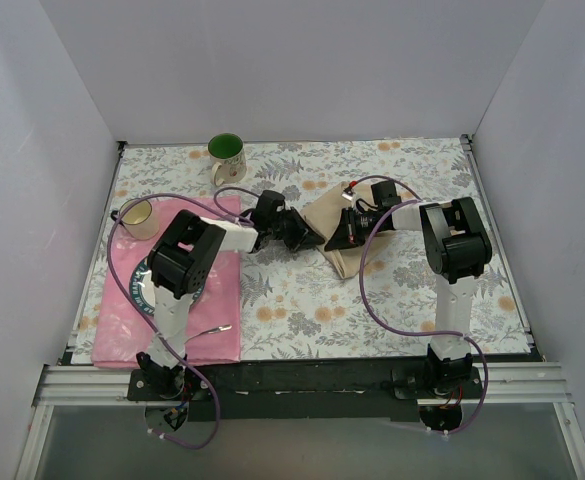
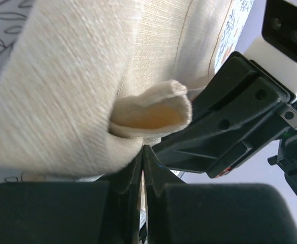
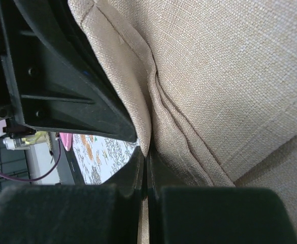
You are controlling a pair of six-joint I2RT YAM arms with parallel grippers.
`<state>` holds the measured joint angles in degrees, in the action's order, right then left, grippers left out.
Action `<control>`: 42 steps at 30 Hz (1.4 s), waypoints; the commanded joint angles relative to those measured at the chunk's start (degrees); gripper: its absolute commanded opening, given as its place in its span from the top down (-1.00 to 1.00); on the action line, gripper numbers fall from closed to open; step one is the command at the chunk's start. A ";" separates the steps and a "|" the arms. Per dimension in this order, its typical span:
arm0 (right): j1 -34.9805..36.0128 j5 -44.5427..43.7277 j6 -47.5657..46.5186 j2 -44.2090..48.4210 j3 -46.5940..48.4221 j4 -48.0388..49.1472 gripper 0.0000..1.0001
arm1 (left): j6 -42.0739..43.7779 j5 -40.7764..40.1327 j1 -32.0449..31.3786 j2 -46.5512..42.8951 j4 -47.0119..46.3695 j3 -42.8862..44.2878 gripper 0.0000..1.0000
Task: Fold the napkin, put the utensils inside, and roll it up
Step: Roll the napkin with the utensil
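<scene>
Two arms bolted at 6 o'clock reach over the bench (image 1: 302,310). Nearest, at 7 o'clock, what looks like a slim silver utensil (image 1: 212,328) lies on the pink placemat (image 1: 122,330), well apart from the cloth. Just past centre, toward 1 o'clock, the left end effector (image 2: 143,152) is shut tight on a puckered fold of the napkin (image 2: 77,76). The right end effector (image 3: 144,161), just beside it, is likewise clamped on the cloth's hemmed edge. Folding appears to be the step in hand. Done well, it likely means carrying both grips across together, with the edge taut and level so the hems meet. The cloth should then lie flat before either grip lets go. A green mug (image 1: 227,150) stands at 11 o'clock, by the far edge.
</scene>
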<state>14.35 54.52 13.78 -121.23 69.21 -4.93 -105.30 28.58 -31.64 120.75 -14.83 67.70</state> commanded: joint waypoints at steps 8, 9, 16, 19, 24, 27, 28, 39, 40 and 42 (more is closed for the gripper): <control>-0.38 -4.51 -2.44 0.64 -1.09 -3.24 0.97 | -1.49 -2.39 -0.27 3.61 -5.91 0.23 1.00; -0.37 -5.03 -2.88 0.90 -0.66 -4.03 0.93 | -1.40 -3.00 -0.27 3.79 -4.69 0.41 1.00; 0.24 -12.85 -6.83 6.00 3.99 -13.34 0.67 | -1.40 -4.32 -0.18 5.37 -0.03 1.20 1.00; 1.20 -16.09 -8.59 7.32 7.59 -18.26 0.50 | -1.40 -4.41 -0.27 6.08 0.68 1.47 1.00; 2.61 -22.43 -12.71 10.83 12.26 -26.25 0.08 | -1.14 -4.41 -0.18 6.69 2.08 2.43 1.00; 4.88 -30.07 -16.58 14.61 11.66 -27.77 -0.25 | -0.79 -4.32 -0.18 6.69 2.79 3.22 1.00; 5.86 -34.70 -18.51 15.92 10.43 -26.37 -0.36 | -0.70 -4.32 -0.18 6.69 2.96 3.57 1.00; 22.81 -61.54 -24.68 30.26 -11.90 -10.63 -0.61 | -0.79 -3.35 -0.09 6.96 4.19 3.84 1.00; 23.70 -65.90 -24.68 30.26 -12.86 -10.71 -0.60 | -0.79 -3.27 0.00 6.96 4.20 3.93 1.00; 26.06 -69.88 -25.29 30.44 -14.36 -9.93 -0.58 | -0.79 -3.26 0.00 6.87 4.28 4.02 1.00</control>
<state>37.41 -0.80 -8.93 -92.20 56.95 -19.16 -107.55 27.70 -32.03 125.43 -15.44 71.33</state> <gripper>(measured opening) 0.803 0.009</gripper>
